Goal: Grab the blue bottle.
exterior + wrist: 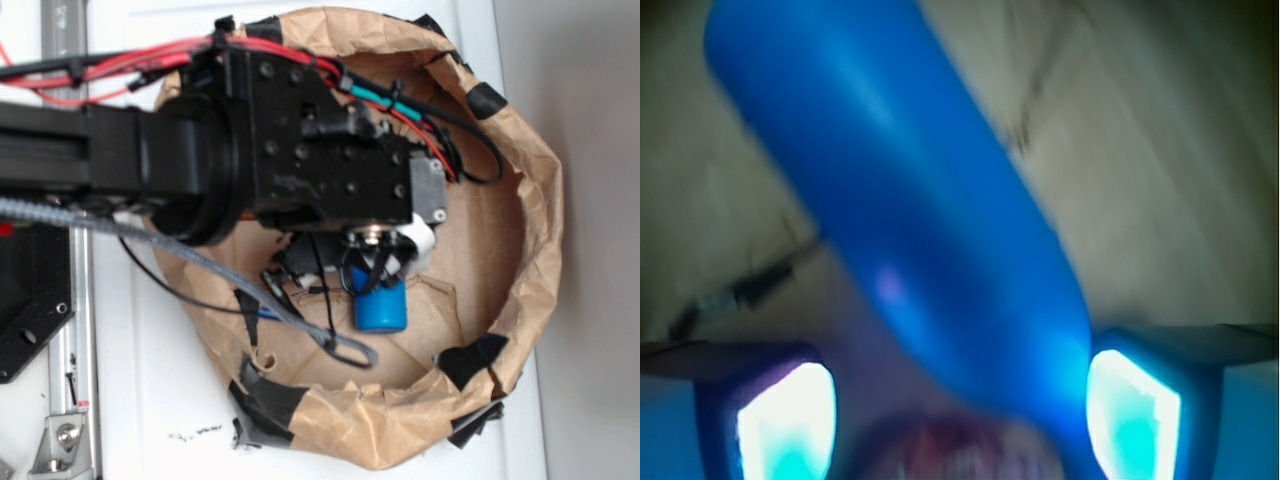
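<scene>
Blue bottle (pixel 930 230) filling the wrist view, blurred, slanting from far left down to near right — lower end against the right pad (pixel 1135 415), left pad (pixel 785 425) apart from it. Jaws (pixel 960 420) fully open around bottle; no firm grip. Seen from outside: bottle (pixel 381 305) under black arm (pixel 200 160), inside brown paper ring (pixel 530 250) on white desk (pixel 150 400).
</scene>
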You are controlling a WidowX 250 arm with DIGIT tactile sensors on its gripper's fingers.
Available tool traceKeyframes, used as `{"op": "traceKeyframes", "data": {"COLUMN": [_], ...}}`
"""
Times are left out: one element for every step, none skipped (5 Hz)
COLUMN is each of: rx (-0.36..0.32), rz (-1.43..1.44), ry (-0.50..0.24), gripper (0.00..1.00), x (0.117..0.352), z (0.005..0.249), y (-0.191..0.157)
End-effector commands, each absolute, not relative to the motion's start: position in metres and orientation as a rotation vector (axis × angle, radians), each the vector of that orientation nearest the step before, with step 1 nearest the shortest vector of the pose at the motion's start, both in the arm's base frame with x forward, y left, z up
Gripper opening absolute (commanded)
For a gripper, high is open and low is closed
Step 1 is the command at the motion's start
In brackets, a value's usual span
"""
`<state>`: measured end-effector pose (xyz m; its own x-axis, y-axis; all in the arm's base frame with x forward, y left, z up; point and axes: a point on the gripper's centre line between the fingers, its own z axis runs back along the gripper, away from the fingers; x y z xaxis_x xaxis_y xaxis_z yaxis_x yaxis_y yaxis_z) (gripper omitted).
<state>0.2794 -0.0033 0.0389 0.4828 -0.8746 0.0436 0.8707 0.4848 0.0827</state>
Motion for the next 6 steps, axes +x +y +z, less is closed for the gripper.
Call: {"op": "traceKeyframes", "data": {"rx": [0.034,0.023,0.073,0.224,0.251,0.267], "rz": [-1.011,-0.964,-0.919,-0.766,-0.512,-0.259], "ry": [-0.202,-0.232,-0.272,-0.201,-0.218,-0.218], "gripper": [0.00,0.00,0.00,0.00,0.00,0.00], "x": [0.299,0.301,0.297,0.288,0.277,0.273], "z": [0.047,0.058,0.078,0.129,0.178,0.225], "y": [-0.008,-0.008,-0.003,-0.001,0.009,0.015]}}
